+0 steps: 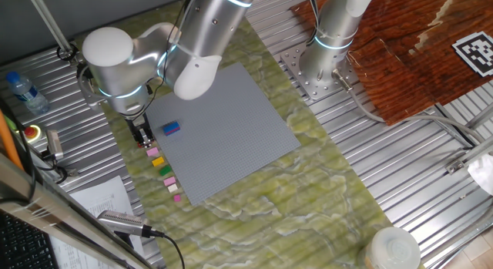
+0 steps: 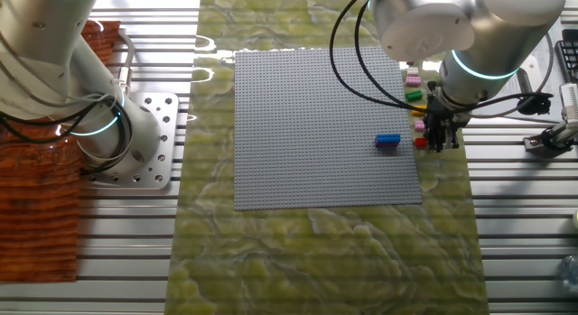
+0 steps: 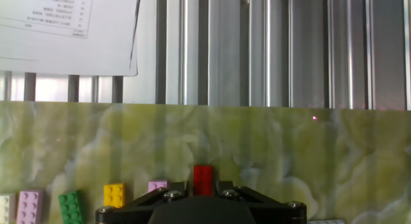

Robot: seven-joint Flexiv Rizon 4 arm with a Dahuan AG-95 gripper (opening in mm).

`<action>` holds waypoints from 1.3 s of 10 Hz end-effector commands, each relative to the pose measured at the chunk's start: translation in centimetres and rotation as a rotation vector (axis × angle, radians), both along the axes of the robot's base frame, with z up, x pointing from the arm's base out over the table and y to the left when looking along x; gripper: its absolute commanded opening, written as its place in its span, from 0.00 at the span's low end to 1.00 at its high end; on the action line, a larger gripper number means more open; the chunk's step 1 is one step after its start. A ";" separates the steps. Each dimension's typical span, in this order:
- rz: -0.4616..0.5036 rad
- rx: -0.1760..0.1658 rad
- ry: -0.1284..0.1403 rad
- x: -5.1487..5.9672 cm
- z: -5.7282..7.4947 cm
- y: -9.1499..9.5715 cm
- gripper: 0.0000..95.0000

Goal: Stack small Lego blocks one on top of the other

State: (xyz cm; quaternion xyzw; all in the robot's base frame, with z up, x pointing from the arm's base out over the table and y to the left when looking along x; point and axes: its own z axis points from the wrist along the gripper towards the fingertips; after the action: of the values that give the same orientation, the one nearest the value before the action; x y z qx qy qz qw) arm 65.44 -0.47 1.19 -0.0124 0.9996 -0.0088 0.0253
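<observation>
The grey baseplate (image 2: 316, 125) lies on a green marbled mat (image 2: 316, 252), and the mat leaves only a narrow strip free along the plate's edge on the arm's side; past that strip the ribbed metal table (image 2: 524, 225) begins; a sheet of paper (image 3: 64, 31) lies out on the metal, close to the mat; the middle of the plate is wide and bare, with just a blue brick (image 2: 387, 142) standing near that edge; along the strip runs a row of small bricks, pink (image 1: 152, 152), yellow (image 1: 157, 161), green (image 1: 165, 171) and more beyond; the gripper (image 2: 437, 143) is down at the near end of that row, just off the plate's edge and beside the blue brick; the red brick (image 3: 203, 179) sits right at the fingertips, at the head of the row; whether the fingers are pinched on it or only standing around it I cannot tell, as the hand's own body hides them
</observation>
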 end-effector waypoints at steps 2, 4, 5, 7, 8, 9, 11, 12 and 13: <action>-0.006 -0.001 0.001 0.0 -0.1 0.0 0.20; -0.010 -0.001 0.001 0.0 -0.1 0.0 0.20; -0.012 -0.001 0.001 0.0 -0.1 0.0 0.20; -0.014 -0.001 0.001 0.0 -0.1 0.0 0.20; -0.015 -0.001 0.001 0.0 -0.1 0.0 0.20; -0.015 -0.001 0.001 0.0 -0.1 0.0 0.20; -0.025 0.000 0.001 0.0 -0.1 0.0 0.00; -0.027 0.000 0.001 0.0 -0.1 0.0 0.00; -0.028 0.000 0.000 0.0 -0.1 0.0 0.00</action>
State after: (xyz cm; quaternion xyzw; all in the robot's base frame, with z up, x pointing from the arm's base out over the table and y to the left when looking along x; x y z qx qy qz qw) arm 65.44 -0.47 1.18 0.0019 0.9996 -0.0086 0.0252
